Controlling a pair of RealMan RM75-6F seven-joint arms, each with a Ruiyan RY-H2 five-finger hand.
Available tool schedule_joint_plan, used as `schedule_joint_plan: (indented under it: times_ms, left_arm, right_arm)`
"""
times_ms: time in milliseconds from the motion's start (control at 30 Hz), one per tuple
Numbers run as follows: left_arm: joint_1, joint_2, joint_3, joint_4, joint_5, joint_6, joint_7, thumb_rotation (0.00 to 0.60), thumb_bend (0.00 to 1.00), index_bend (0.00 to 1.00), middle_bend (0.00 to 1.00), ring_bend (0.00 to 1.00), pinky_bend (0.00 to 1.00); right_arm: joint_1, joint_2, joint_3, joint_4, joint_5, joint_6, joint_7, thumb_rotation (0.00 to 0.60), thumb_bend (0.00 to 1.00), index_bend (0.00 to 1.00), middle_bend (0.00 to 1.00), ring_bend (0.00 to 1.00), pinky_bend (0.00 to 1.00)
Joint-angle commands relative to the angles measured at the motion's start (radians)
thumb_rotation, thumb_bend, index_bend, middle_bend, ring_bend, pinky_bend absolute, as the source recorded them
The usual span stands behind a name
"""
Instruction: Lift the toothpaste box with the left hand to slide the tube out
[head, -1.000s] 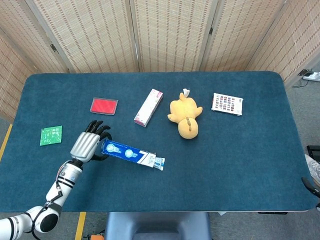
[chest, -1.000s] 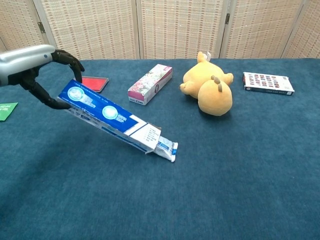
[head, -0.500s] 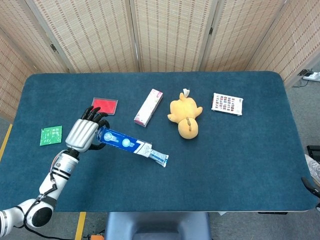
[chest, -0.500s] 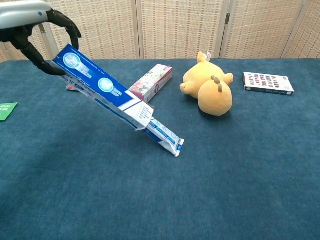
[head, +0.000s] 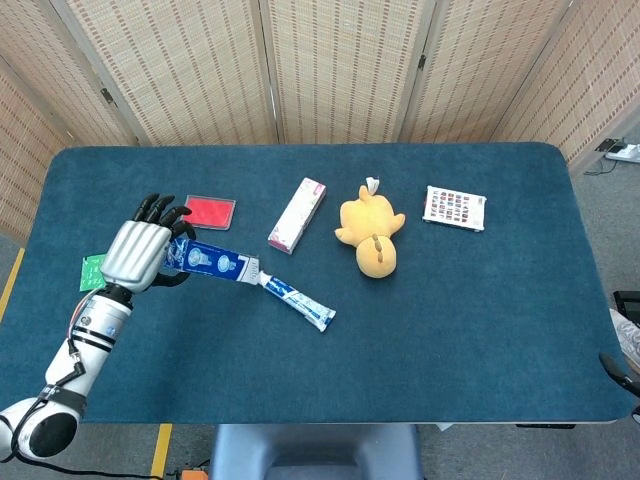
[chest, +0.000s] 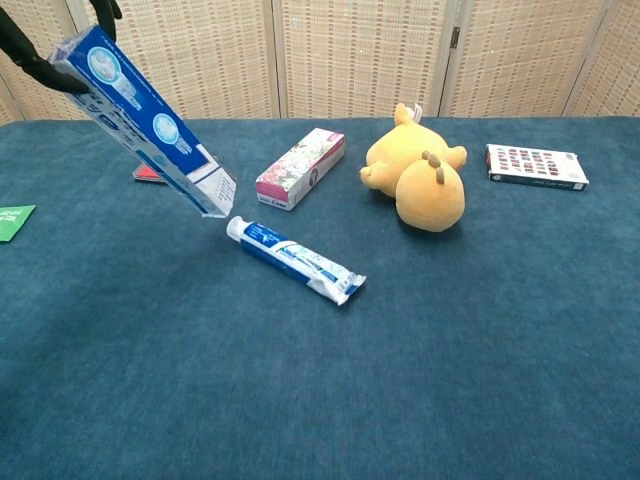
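My left hand (head: 138, 254) grips the closed end of the blue toothpaste box (head: 208, 262), which is raised off the table and slopes down to the right with its open end (chest: 213, 190) lowest. Only dark fingers of that hand (chest: 30, 55) show at the top left of the chest view. The blue and white toothpaste tube (head: 296, 299) lies flat on the table just past the box's open end, fully out of it (chest: 293, 259). My right hand's dark fingers show at the right edge of the head view.
A pink floral box (head: 297, 214), a yellow plush toy (head: 371, 233), a red flat case (head: 208, 211), a green card (head: 91, 270) and a patterned white box (head: 454, 208) lie on the blue table (head: 470, 320). Woven screens stand behind.
My left hand has lifted the box up and to the left. The tube has slid all the way out of its open end and now lies on the table.
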Motion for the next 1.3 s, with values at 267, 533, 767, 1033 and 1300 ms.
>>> schedule_joint_plan:
  times_ms: [267, 533, 767, 1033, 1300]
  left_arm:
    - [-0.009, 0.029, 0.074, 0.044, 0.107, 0.03, 0.072, 0.6, 0.21, 0.51, 0.25, 0.1, 0.05]
    - [0.052, 0.054, 0.105, 0.099, 0.15, 0.043, -0.081, 0.6, 0.21, 0.51, 0.25, 0.1, 0.05]
    - [0.138, 0.065, 0.071, 0.176, 0.086, -0.062, -0.577, 0.6, 0.21, 0.51, 0.25, 0.1, 0.05]
    - [0.196, -0.061, 0.082, 0.412, 0.175, -0.219, -1.071, 0.6, 0.21, 0.51, 0.25, 0.09, 0.05]
    - [0.207, -0.247, 0.139, 0.612, 0.329, -0.196, -1.216, 0.6, 0.21, 0.51, 0.25, 0.08, 0.02]
  right_arm:
    - [0.0, 0.001, -0.001, -0.001, -0.003, 0.0, 0.0, 0.6, 0.17, 0.0, 0.0, 0.0, 0.0]
    - [0.004, -0.003, -0.002, -0.008, -0.001, -0.008, -0.025, 0.6, 0.17, 0.0, 0.0, 0.0, 0.0]
    - [0.01, -0.005, -0.003, -0.015, 0.0, -0.021, -0.046, 0.6, 0.17, 0.0, 0.0, 0.0, 0.0]
    - [0.011, -0.008, 0.001, -0.02, 0.007, -0.023, -0.058, 0.6, 0.17, 0.0, 0.0, 0.0, 0.0]
    - [0.007, -0.007, 0.001, -0.018, 0.005, -0.014, -0.046, 0.6, 0.17, 0.0, 0.0, 0.0, 0.0]
